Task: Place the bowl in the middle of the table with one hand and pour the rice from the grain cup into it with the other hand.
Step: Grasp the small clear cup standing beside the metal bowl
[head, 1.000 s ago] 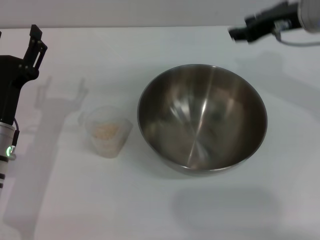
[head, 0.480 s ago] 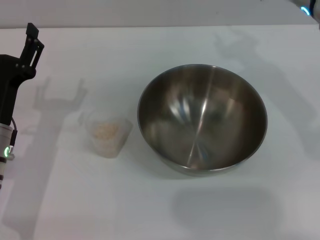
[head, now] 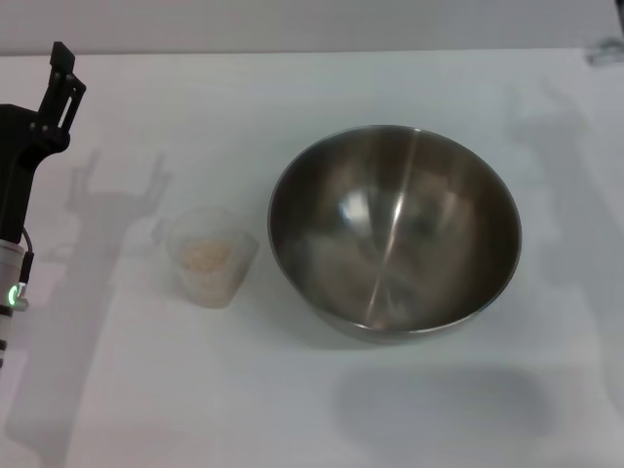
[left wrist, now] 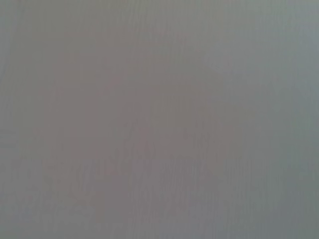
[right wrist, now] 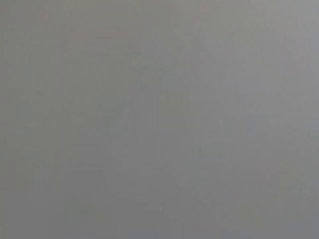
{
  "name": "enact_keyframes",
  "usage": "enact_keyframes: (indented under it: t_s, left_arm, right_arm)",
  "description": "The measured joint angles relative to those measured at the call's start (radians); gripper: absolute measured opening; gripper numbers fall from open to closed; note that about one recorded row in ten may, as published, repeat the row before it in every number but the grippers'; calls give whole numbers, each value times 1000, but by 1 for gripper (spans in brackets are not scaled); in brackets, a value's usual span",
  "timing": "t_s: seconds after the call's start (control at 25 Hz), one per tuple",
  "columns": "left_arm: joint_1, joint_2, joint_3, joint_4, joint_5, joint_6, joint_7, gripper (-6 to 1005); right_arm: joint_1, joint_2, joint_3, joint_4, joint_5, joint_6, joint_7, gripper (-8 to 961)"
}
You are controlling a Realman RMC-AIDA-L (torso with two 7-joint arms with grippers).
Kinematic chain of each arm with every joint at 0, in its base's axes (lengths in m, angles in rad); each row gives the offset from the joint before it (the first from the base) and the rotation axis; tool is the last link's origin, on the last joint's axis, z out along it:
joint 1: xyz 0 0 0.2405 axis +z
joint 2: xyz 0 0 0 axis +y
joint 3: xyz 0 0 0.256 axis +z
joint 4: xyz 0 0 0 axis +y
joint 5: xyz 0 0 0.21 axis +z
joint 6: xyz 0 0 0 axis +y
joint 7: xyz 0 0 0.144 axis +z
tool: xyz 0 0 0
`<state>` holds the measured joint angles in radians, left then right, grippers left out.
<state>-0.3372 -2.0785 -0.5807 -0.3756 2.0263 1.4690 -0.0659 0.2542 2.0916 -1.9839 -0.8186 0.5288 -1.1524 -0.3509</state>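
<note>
In the head view, a large, deep stainless-steel bowl (head: 395, 232) is seen resting right of centre on the plain white table (head: 292, 390). A small clear plastic grain cup (head: 206, 256) stands upright just to its left, apart from it, with beige rice (head: 207, 253) heaped inside. The black left gripper (head: 60, 86) is held above the table's far left edge, well apart from the cup; its jaws are open. The right gripper is not seen.

In both wrist views, only a featureless grey surface is shown.
</note>
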Motion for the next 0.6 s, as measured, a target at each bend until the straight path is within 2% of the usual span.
enact_keyframes:
  t_s: [0.04,0.08,0.16,0.2,0.24,0.28,0.44,0.6]
  left_arm:
    - [2,0,7,4,0,0,0,868]
    - [2,0,7,4,0,0,0,868]
    - [7,1,30,10,0,0,1,868]
    - [10,1,48,13,0,0,4,868]
    - [17,2,86,30,0,0,12,868]
    - [17,2,86,30,0,0,12,868]
    - [44,3,167,89,1,-8,17,868]
    - [85,7,220,132,0,-11,8,867]
  right_arm:
    - [13,0,-2,121,0,-132,109,433]
    - [13,0,-2,121,0,-132,109,433]
    - [28,-3,7,236,1,-222,217,433]
    - [37,-6,14,299,1,-266,273,433]
    - [53,-10,32,415,1,-331,363,433]
    - [53,-10,32,415,1,-331,363,433]
    - [70,-12,91,559,0,-367,432,433]
    - [79,-14,112,600,0,-362,428,433]
